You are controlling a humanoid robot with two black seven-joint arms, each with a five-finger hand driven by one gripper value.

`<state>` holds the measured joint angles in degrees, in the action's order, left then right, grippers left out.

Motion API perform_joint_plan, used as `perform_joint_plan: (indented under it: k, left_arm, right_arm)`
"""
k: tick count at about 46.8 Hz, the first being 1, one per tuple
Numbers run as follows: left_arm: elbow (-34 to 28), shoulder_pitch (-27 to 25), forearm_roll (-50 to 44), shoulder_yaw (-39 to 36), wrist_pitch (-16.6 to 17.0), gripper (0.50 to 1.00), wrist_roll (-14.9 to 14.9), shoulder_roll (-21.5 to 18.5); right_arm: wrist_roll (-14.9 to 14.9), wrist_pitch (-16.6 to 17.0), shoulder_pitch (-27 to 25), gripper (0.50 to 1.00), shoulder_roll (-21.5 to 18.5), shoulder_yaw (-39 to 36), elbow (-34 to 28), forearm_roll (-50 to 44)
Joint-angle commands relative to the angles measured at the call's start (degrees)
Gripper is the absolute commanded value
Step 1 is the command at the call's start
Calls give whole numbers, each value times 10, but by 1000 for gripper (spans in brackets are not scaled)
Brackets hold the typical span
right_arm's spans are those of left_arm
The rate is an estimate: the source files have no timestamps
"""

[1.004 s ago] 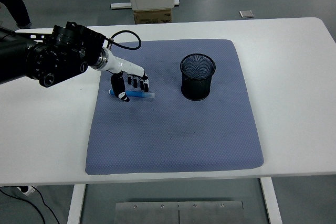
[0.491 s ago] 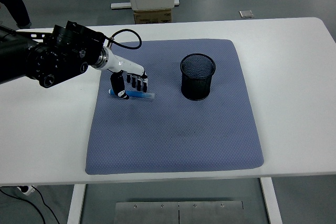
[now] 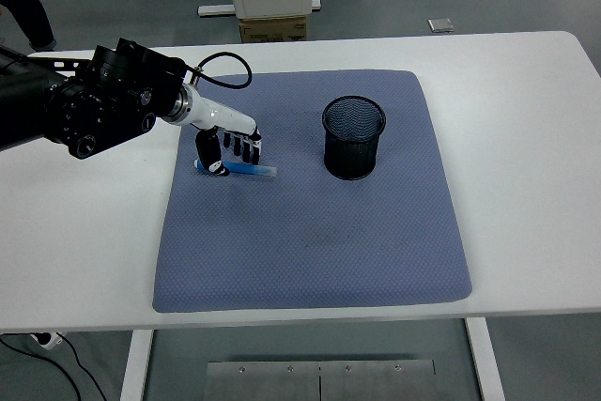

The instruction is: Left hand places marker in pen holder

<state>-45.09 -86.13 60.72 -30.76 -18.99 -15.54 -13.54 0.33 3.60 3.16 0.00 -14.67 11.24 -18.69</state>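
Blue is the colour of the marker, and it is lying flat on the grey-blue mat, over on the mat's 10 o'clock side. The left hand is reaching in from the 9 o'clock edge and is coming down right on top of the marker. The fingers are pointing down and are curling close together over the marker's middle. The fingertips are touching the marker, and the thumb is sitting on the near side of it. It looks like the fingers are pinching it, but the marker is not lifted off the mat. The right end of the marker is sticking out past the fingers toward 3 o'clock.

The black mesh pen holder is standing upright on the mat, at 3 o'clock from the hand and well apart from it. The mat is lying on the white desk. A black cable is looping above the wrist.
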Motion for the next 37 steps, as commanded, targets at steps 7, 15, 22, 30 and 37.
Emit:
perform_joint_plan:
  k: [7,15,22,30,37]
  left_arm:
    - [-1,0,4,0,0,681,0,4]
    - [-1,1,10,0,7,675,0,8]
    - [-1,3,18,0,17,666,0,8]
    - [-1,3,21,0,22,666,0,9]
    - [-1,7,27,0,23,657,0,9]
  right_arm:
    - [0,0,0,1000,0,0,0,1]
    - [0,0,0,1000,0,0,0,0]
    - [0,0,0,1000,0,0,0,0]
    - [0,0,0,1000,0,0,-1,0]
    - [0,0,0,1000,0,0,0,0]
